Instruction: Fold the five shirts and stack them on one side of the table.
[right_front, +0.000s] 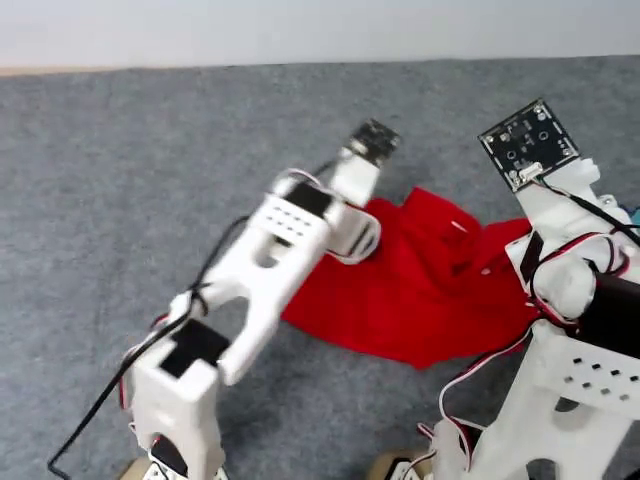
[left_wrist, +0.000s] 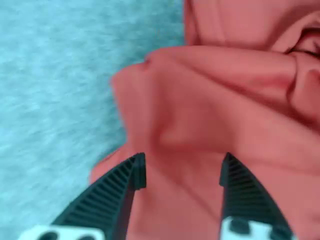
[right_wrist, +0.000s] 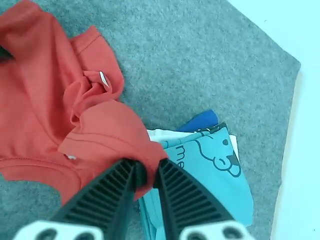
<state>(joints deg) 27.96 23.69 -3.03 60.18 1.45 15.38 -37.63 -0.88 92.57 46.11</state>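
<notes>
- One red shirt (right_front: 420, 290) lies rumpled on the grey mat (right_front: 150, 150), right of the middle in the high view, between the two arms.
- One stack of folded shirts sits just beside the red shirt, at the right arm's side. A teal shirt (right_wrist: 210, 155) with a cartoon print lies on top, and a white edge (right_wrist: 157, 134) and a blue edge (right_wrist: 202, 120) show from under it. That makes three layers in the stack that can be counted.
- The red shirt's long axis runs across the table, from the left arm to the right arm. A small white tag (right_wrist: 102, 78) sits in a bunched fold of the cloth. Which way the collar points cannot be told.
- The left gripper (left_wrist: 182, 170) is spread wide, its two dark ribbed fingers (left_wrist: 125, 185) well apart. It hangs over the red shirt close to the edge of the cloth, with grey mat just beside it, and nothing is held between the jaws.
- The right gripper (right_wrist: 147, 172) is drawn narrow, pinching a fold of the red shirt's edge between its jaws, next to the teal shirt.
</notes>
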